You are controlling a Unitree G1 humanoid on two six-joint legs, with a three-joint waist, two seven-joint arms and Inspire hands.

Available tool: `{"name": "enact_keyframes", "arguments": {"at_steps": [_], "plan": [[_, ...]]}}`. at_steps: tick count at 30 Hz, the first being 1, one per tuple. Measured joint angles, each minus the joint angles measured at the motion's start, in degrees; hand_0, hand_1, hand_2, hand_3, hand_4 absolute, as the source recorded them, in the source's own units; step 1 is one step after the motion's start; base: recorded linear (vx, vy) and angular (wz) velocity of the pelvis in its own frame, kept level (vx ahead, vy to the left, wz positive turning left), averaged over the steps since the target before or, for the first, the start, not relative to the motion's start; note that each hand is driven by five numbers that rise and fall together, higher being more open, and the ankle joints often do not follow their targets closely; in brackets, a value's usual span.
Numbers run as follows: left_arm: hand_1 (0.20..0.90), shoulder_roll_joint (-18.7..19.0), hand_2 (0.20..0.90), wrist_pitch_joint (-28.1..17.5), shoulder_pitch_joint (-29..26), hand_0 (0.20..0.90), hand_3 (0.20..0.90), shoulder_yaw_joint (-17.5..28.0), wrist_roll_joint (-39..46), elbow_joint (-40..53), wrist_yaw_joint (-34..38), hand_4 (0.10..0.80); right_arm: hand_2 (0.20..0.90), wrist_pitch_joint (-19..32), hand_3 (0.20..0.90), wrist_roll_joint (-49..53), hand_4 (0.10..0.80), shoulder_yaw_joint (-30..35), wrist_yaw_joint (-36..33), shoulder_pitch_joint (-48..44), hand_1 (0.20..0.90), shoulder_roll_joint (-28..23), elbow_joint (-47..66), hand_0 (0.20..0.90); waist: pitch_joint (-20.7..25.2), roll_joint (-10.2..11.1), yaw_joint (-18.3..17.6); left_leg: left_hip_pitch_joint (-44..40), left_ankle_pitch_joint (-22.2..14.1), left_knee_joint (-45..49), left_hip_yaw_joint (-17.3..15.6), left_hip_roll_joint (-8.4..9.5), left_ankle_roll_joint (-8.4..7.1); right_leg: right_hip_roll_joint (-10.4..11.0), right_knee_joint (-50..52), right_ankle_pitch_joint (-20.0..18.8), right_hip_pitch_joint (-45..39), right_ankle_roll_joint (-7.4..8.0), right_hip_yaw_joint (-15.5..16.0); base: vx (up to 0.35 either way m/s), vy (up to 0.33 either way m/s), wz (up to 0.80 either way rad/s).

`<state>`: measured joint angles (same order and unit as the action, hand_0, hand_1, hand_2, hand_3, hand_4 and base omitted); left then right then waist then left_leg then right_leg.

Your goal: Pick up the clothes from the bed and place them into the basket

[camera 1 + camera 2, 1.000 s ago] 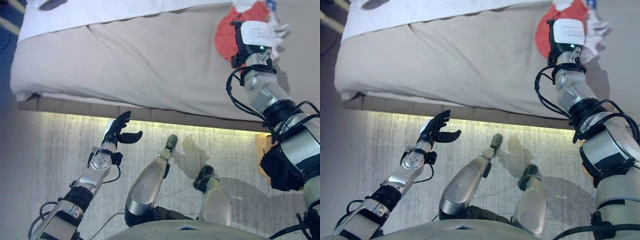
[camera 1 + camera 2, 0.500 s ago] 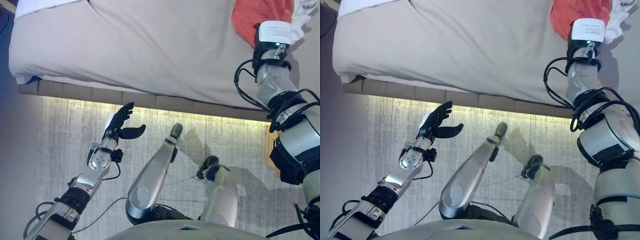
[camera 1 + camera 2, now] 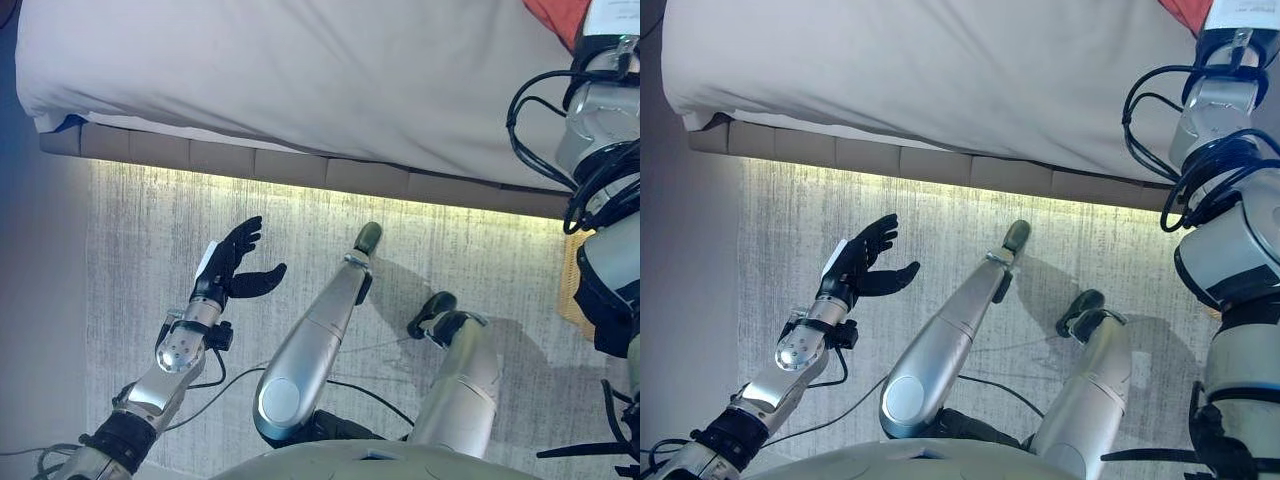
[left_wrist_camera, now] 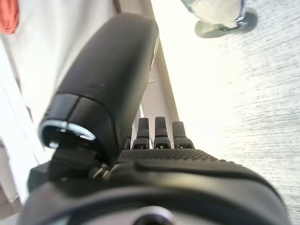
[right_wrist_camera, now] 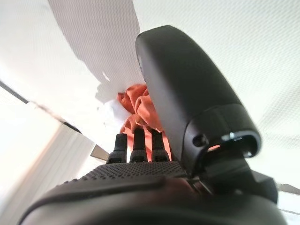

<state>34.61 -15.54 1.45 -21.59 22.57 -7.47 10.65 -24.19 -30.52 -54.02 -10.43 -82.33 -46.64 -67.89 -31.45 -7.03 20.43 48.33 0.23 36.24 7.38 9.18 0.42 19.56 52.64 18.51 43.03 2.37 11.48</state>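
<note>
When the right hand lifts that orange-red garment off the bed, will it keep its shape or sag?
Likely sag: the orange-red garment lies crumpled in soft folds on the bed, so it looks floppy and light. Loose parts would probably hang below the right hand. Bunched cloth should give the fingers easy purchase, hardly slippery.

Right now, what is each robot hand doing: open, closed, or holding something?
Left robot hand: open, empty, over the floor.
Right robot hand: on the bed by the orange cloth; open, empty.
</note>
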Motion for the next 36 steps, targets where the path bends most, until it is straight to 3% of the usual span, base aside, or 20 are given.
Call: {"name": "enact_keyframes", "arguments": {"at_steps": [2, 3, 4, 6, 14, 25, 29, 36], "plan": [[0.9, 0.4, 0.9, -0.7, 0.1, 0.9, 0.9, 0.6, 0.1, 0.3, -0.1, 0.8, 0.9, 0.1, 0.9, 0.1, 0.8, -0.3, 0.0, -0.4, 0.9, 0.0, 0.0, 0.9, 0.0, 0.0, 0.2, 0.5, 0.0, 0.6, -0.1, 0.05, -0.06, 0.0, 0.7, 0.0, 0.5, 0.0, -0.2, 0.0, 0.0, 0.0], [0.9, 0.4, 0.9, -0.8, 0.2, 0.9, 0.9, 1.3, 0.1, 0.6, -0.2, 0.8, 0.484, 0.2, 0.414, 0.2, 0.314, -0.8, 0.0, -1.1, 0.484, 0.0, 0.0, 0.484, 0.0, 0.0, 0.2, 0.8, -0.1, 0.5, -0.1, 0.06, -0.09, 0.0, 0.8, 0.0, 0.9, 0.0, -0.2, 0.0, 0.0, 0.0], [0.9, 0.5, 0.9, -0.8, 0.2, 0.9, 0.9, 1.8, 0.6, 1.0, -0.4, 0.8, 0.3, 0.2, 0.2, 0.6, 0.1, -1.0, 0.0, -1.6, 0.3, -0.1, 0.0, 0.3, 0.0, 0.0, 0.2, 1.2, -0.1, 0.6, -0.1, 0.05, -0.1, 0.0, 1.0, 0.0, 1.4, -0.01, -0.2, 0.017, -0.019, 0.04], [0.9, 1.1, 0.9, -0.8, 0.3, 0.9, 0.9, 2.2, 1.1, 1.6, -0.8, 0.8, 0.3, 0.5, 0.2, 2.4, 0.1, -1.0, -0.4, -2.4, 0.3, -0.5, 0.0, 0.3, 0.0, 0.0, 0.3, 1.6, -0.1, 0.5, 0.1, 0.05, -0.11, 0.1, 1.5, 0.6, 1.8, -1.01, -0.1, 0.001, -0.02, 0.08], [0.9, 1.6, 0.9, -0.8, 1.2, 0.9, 0.9, 2.2, 1.1, 1.9, -1.6, 0.8, 0.3, 1.9, 0.2, 7.3, 0.1, -0.9, -3.5, -4.1, 0.3, -1.3, 1.1, 0.3, 0.0, 0.0, 0.2, 0.3, -0.1, 0.6, 0.1, -0.19, -0.16, 0.1, 1.1, 0.6, 0.5, -1.03, 0.0, -0.002, -0.002, -0.01], [0.9, 1.7, 0.9, -0.5, 0.3, 0.9, 0.9, 2.2, 1.1, 1.4, -1.7, 0.8, 0.3, 5.7, 0.2, 12.7, 0.1, 2.0, -8.0, -3.1, 0.3, -2.2, 2.6, 0.3, 0.0, 0.0, -1.3, -10.3, -0.5, -3.7, -0.6, -0.46, 0.53, -0.1, -5.1, 0.5, -10.7, -0.96, 0.5, -0.001, -0.01, -0.04], [0.9, 1.6, 0.9, 0.1, -0.2, 0.9, 0.9, 2.2, 1.0, 0.2, -1.9, 0.8, 0.3, 7.3, 0.2, 13.7, 0.1, 2.1, -8.0, -2.2, 0.3, -2.6, 3.1, 0.3, 0.0, 0.1, -1.6, -15.9, -0.5, -7.0, -1.1, -1.33, 0.62, -0.4, -9.0, 0.5, -16.2, -0.93, 1.7, 0.003, -0.037, -0.09], [0.9, 1.1, 0.9, 1.7, -3.3, 0.9, 0.9, 1.8, 1.0, -1.9, -2.0, 0.8, 0.3, 10.2, 0.2, 16.3, 0.1, 4.1, -8.0, -0.4, 0.3, -5.5, 4.2, 0.3, -0.1, 0.8, -2.0, -24.4, 0.6, -11.7, -1.6, -2.17, 1.38, -1.4, -14.4, -1.2, -24.6, 0.81, 2.3, 0.012, -0.031, -0.07]]}}
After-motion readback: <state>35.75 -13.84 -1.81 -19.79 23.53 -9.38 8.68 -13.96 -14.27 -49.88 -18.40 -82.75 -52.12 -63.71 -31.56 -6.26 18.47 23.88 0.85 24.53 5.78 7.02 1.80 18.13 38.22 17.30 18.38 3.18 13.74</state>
